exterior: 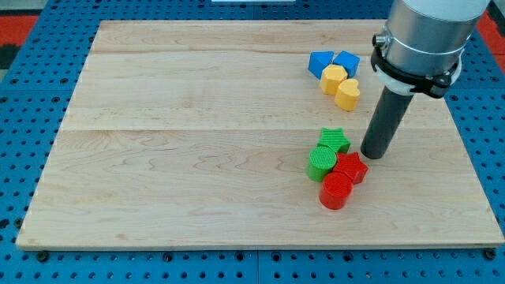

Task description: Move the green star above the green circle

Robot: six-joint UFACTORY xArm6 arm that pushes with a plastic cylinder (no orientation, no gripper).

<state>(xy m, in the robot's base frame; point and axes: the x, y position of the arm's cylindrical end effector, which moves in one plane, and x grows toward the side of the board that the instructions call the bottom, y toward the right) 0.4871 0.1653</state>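
With no jaws to open or close, your tip (373,154) sits just right of the green star (335,140), which already touches the green circle's (321,162) top edge; only a slight leftward nudge seems needed.

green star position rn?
The green star is right of centre in the camera view, touching the green circle just above it, with the red star below-right and my tip close on its right.

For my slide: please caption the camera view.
My tip rests right of the green star, which touches the green circle.
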